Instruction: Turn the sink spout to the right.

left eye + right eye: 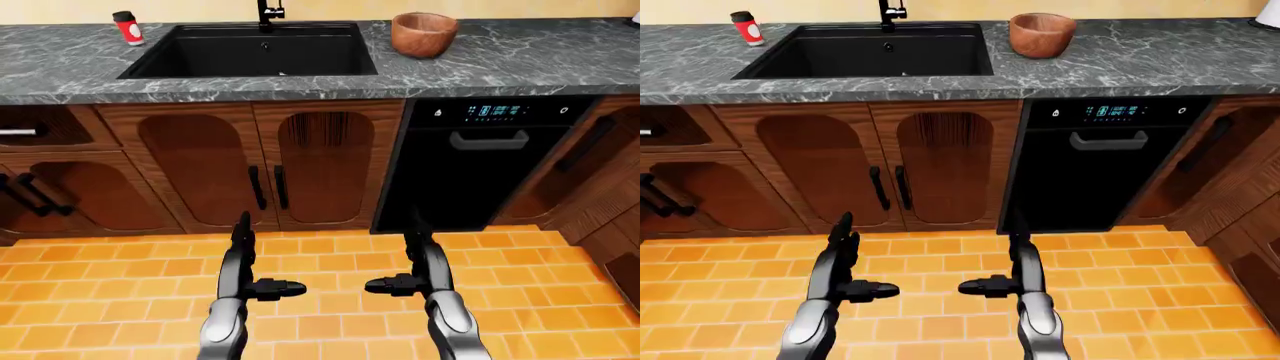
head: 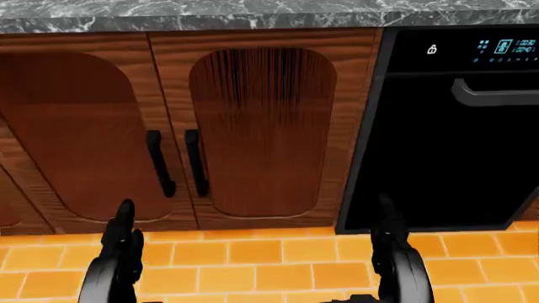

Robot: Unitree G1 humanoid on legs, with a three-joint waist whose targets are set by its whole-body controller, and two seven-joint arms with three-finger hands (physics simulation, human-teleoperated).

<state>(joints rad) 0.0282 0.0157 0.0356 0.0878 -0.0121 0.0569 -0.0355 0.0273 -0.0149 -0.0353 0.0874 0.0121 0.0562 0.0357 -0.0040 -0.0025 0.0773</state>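
Note:
A black sink [image 1: 250, 51] is set in the dark marble counter [image 1: 520, 60] at the top of the left-eye view. Only the base of the black faucet [image 1: 268, 13] shows at the top edge; the spout is cut off. My left hand [image 1: 248, 262] and right hand [image 1: 412, 259] are low over the orange tile floor, far below the counter. Both are open and empty, fingers pointing up and thumbs pointing inward. The head view shows their upright fingers, left hand [image 2: 122, 237] and right hand [image 2: 389, 233].
A wooden bowl [image 1: 424, 34] stands on the counter right of the sink. A red can [image 1: 128, 28] stands to its left. Wooden cabinet doors [image 1: 270, 165] sit under the sink and a black dishwasher [image 1: 485, 161] to the right.

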